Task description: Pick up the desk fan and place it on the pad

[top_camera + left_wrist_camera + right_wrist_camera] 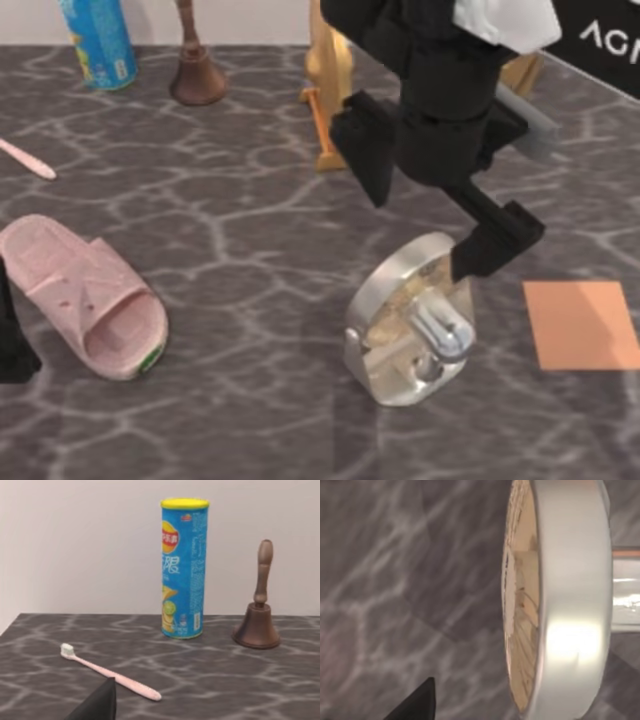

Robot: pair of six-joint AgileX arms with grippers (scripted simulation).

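Desk fan [410, 335]: standing right of bench centre, ring edge-up, beside pad [582, 324] near the right edge. Right gripper [425, 215]: directly above the ring, fingers spread astride, not clamped. Left arm parked at left edge.

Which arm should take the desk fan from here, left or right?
Right. The right gripper hangs directly over the desk fan, and the pad lies just to the fan's right. The left arm sits parked at the table's far left edge, beyond the pink slipper.
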